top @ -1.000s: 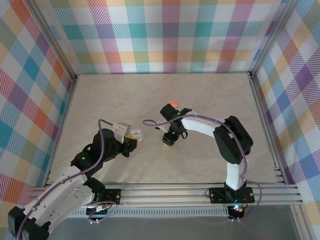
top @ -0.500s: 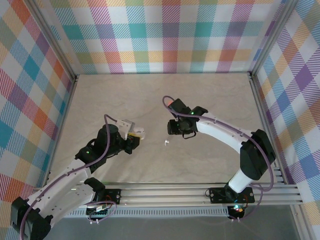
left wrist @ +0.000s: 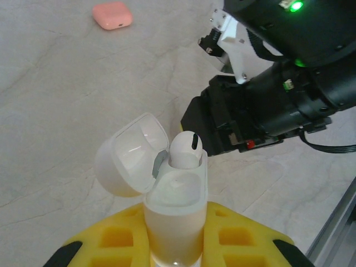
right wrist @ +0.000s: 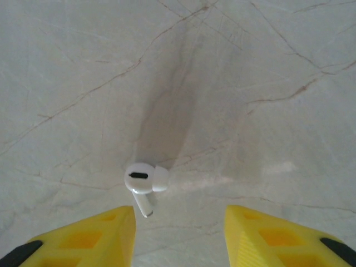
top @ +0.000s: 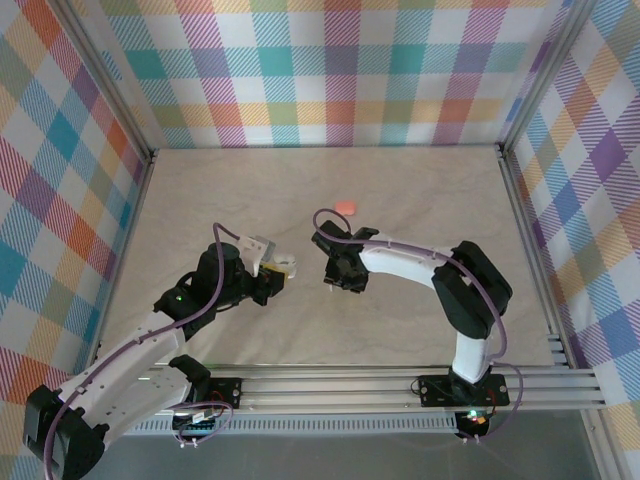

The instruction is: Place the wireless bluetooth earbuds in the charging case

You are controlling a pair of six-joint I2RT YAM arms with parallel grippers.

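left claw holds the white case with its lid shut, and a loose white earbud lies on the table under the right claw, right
No: the left wrist view shows the lid flipped open, not shut. The left claw holds the white case, and the loose white earbud lies on the table under the right claw.

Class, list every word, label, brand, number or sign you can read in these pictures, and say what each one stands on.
There are none: no text can be read in any view.
The white case: plain, no print.
The pink case: plain, no print.
The loose earbud on the table: a dark slot, no letters.
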